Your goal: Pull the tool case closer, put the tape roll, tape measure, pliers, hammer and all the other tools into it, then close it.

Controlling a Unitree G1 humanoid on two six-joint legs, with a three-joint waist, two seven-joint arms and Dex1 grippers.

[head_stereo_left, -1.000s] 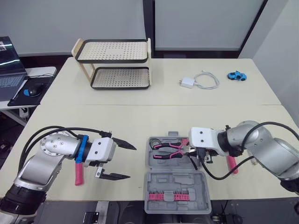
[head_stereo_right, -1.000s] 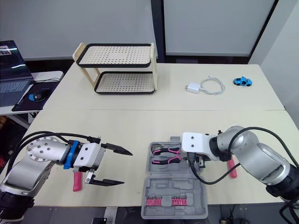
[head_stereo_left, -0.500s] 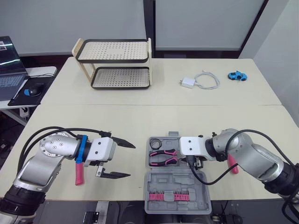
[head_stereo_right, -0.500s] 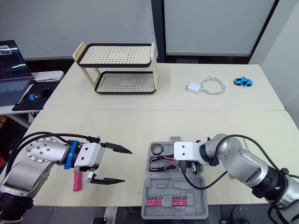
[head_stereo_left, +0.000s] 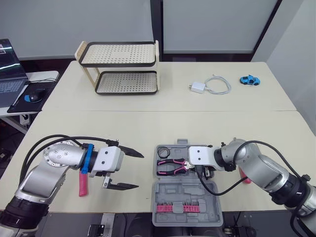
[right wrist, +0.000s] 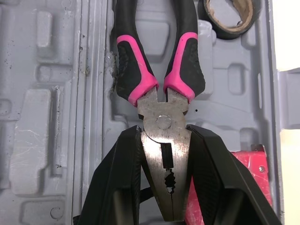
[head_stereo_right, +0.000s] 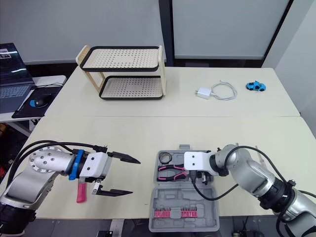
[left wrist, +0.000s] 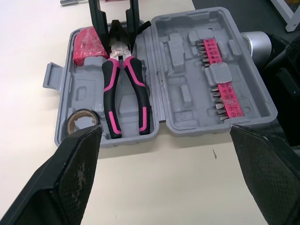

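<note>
The grey tool case (head_stereo_left: 183, 193) lies open at the table's front edge, its lid holding a strip of pink bits (head_stereo_left: 178, 208). In its base lie a tape roll (head_stereo_left: 164, 149), a red tape measure (left wrist: 88, 44) and pink-handled pliers (head_stereo_left: 171, 166). My right gripper (right wrist: 164, 129) is shut on the pliers' metal head, which rests in its slot. My left gripper (head_stereo_left: 136, 171) hovers open left of the case, holding nothing. One pink-handled tool (head_stereo_left: 82, 183) lies under my left arm. Another (head_stereo_left: 244, 175) lies behind my right arm; I cannot tell which tools they are.
A two-tier perforated rack (head_stereo_left: 118, 66) stands at the back left. A white charger with its cable (head_stereo_left: 205, 86) and a blue toy car (head_stereo_left: 250, 80) lie at the back right. A laptop and mouse (head_stereo_left: 33, 97) sit on a side table to the left.
My right gripper has swung left and down, bringing the pliers into the case's base. The left arm has stayed still.
</note>
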